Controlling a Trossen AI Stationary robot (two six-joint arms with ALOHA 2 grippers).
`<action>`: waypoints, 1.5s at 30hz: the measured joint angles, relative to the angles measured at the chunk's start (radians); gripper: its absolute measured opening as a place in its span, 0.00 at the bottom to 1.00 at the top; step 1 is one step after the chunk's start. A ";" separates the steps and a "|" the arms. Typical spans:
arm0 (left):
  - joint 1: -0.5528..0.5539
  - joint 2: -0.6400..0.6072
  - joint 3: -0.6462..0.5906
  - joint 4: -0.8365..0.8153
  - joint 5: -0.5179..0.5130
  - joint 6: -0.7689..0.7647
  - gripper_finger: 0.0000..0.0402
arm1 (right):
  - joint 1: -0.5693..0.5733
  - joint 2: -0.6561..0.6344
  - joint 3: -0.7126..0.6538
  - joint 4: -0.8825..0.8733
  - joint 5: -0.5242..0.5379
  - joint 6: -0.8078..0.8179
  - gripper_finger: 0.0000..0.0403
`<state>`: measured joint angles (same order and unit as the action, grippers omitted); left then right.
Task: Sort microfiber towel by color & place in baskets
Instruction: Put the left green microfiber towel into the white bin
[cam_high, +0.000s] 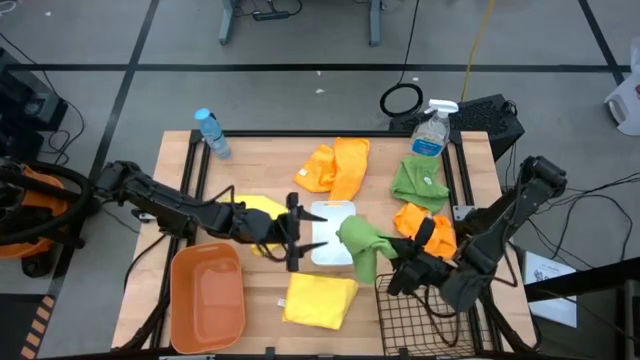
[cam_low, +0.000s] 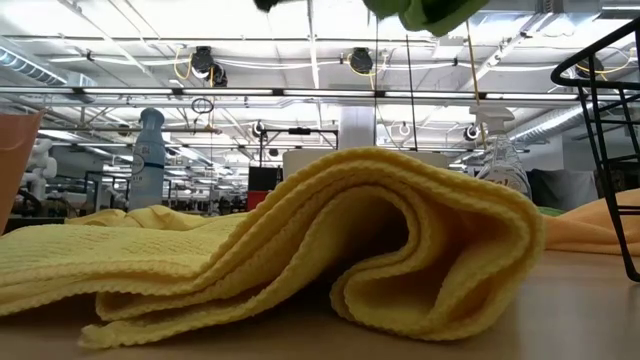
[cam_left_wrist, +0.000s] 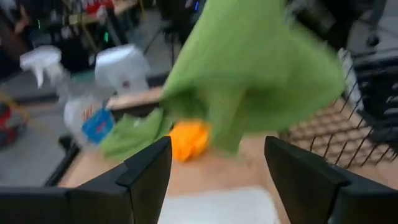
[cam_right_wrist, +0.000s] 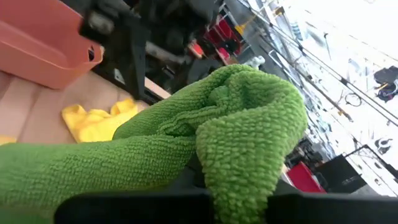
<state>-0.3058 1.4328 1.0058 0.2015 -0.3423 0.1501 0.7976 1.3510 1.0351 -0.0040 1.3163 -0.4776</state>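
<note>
A green towel (cam_high: 358, 246) hangs lifted over the table between the white bin (cam_high: 332, 212) and the black wire basket (cam_high: 430, 318). My right gripper (cam_high: 396, 252) is shut on it. In the right wrist view the green towel (cam_right_wrist: 186, 143) covers the fingers. My left gripper (cam_high: 296, 236) is open beside the white bin, pointing at the green towel (cam_left_wrist: 249, 68) without touching it. The orange tub (cam_high: 208, 290) stands at the near left. A yellow towel (cam_high: 320, 300) lies folded on the table near the front edge. My right gripper holds the green towel by a bunched part at its right side (cam_high: 380, 246), coming level from the table's right. The towel itself hides the fingers, so how many layers it has cannot be told. The towel is lifted clear, its free end (cam_high: 362, 268) hanging below.
A second yellow towel (cam_high: 256, 214) lies under my left arm. Orange towels (cam_high: 336, 166) (cam_high: 424, 226) and another green towel (cam_high: 420, 182) lie toward the far right. A spray bottle (cam_high: 432, 130) and a water bottle (cam_high: 212, 132) stand at the far edge.
</note>
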 joint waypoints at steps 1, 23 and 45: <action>-0.010 0.009 0.000 0.036 -0.006 0.021 0.65 | 0.000 0.007 0.000 0.001 -0.002 0.007 0.01; -0.108 0.185 0.001 0.443 -0.150 0.162 0.96 | -0.070 0.116 -0.001 0.046 -0.011 0.077 0.01; -0.004 0.280 0.034 0.464 -0.164 0.073 0.99 | -0.152 0.122 -0.001 0.169 -0.066 0.022 0.01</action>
<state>-0.3094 1.7126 1.0398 0.6651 -0.5059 0.2234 0.6459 1.4727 1.0344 0.1652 1.2503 -0.4553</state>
